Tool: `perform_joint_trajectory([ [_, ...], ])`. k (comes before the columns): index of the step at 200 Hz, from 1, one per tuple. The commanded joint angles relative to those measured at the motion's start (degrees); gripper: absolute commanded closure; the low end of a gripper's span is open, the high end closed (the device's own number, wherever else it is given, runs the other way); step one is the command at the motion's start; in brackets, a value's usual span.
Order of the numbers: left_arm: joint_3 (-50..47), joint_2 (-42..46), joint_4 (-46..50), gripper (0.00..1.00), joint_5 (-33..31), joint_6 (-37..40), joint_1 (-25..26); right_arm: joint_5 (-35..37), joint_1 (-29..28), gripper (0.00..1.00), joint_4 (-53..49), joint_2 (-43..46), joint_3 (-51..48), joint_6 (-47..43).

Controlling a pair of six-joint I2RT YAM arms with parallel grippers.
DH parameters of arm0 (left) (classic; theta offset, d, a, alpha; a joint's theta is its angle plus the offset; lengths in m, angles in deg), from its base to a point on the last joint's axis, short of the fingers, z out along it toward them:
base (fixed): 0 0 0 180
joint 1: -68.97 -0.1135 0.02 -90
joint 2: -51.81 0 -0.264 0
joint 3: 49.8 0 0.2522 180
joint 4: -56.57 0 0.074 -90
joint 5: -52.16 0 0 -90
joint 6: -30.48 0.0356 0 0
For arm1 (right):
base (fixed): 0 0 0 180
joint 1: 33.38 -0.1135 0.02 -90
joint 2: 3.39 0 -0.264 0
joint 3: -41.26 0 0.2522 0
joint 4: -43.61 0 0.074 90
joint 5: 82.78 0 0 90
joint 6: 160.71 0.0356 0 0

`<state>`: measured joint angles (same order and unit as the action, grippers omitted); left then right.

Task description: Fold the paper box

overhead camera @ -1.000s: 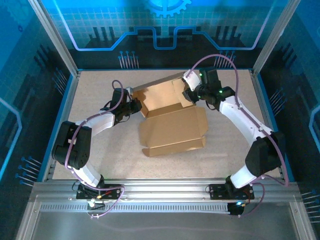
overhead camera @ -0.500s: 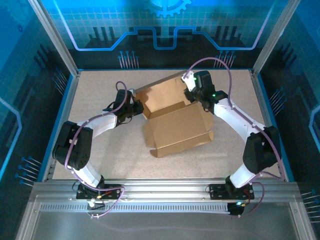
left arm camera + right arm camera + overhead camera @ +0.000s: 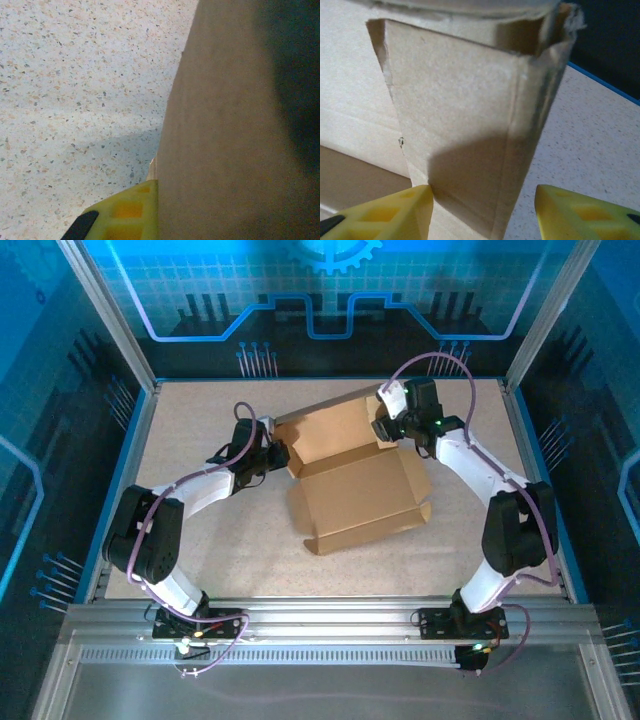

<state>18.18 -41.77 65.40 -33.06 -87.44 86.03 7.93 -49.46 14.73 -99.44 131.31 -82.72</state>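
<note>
Surface: speckled beige table [image 3: 200,530], bordered by a blue rim and metal posts, with a blue-lit patterned wall [image 3: 330,300] behind it.
Paper box: plain brown paper box [image 3: 360,490] lying open near the middle of the table, slightly toward the far side and turned a little out of square with the table edges.
Box panels: one broad panel lies flat toward the arms, with a narrow strip along its near edge; a second panel at the far side stands raised.
Left gripper: the left gripper [image 3: 272,455] meets the far-left corner of the box. In the left wrist view one yellow finger [image 3: 125,217] sits just beside a cardboard sheet that hides the other finger, so how far this claw is open cannot be told.
Right gripper: the right gripper [image 3: 480,202] is at the far-right corner of the box, jaws part open.
Right fingers: an upright folded corner flap stands between the two yellow fingers [image 3: 380,212]. The left one touches the flap, while the right one stands apart from it over bare table. Nothing is clamped between these two.
</note>
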Motion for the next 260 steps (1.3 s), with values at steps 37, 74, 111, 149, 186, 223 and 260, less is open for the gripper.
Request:
perform_joint_trajectory([
  [37, 0.6, 2.5, -0.8, 1.00, 2.2, 1.2, 0.6, -5.6, -0.4, 0.56, -0.6, -3.1, 3.7, -2.4],
  [74, 0.6, 2.5, -0.9, 1.00, 2.0, 1.3, 1.0, -1.2, -2.6, 0.56, -1.3, -5.3, 5.2, -2.7],
  [111, 0.5, 2.3, -1.0, 1.00, 1.9, 1.3, 1.0, 5.2, -4.7, 0.49, -1.3, -6.8, 5.9, -1.7],
  [149, 0.6, 2.2, -1.2, 1.00, 1.9, 1.2, 1.2, 13.6, -6.9, 0.68, -0.3, -8.1, 6.5, 0.6],
  [186, 0.4, 2.2, -1.0, 1.00, 1.4, 1.6, 1.3, 25.0, -8.8, 0.89, 0.4, -9.4, 6.8, 4.1],
  [223, -0.2, 2.6, -1.3, 1.00, 1.4, 1.6, 1.2, 19.2, -8.0, 0.81, 1.2, -8.9, 6.1, 5.3],
  [260, -0.7, 3.0, -1.8, 1.00, 1.6, 1.5, 1.3, 15.3, -7.3, 0.70, -0.1, -11.0, 8.0, 3.3],
])
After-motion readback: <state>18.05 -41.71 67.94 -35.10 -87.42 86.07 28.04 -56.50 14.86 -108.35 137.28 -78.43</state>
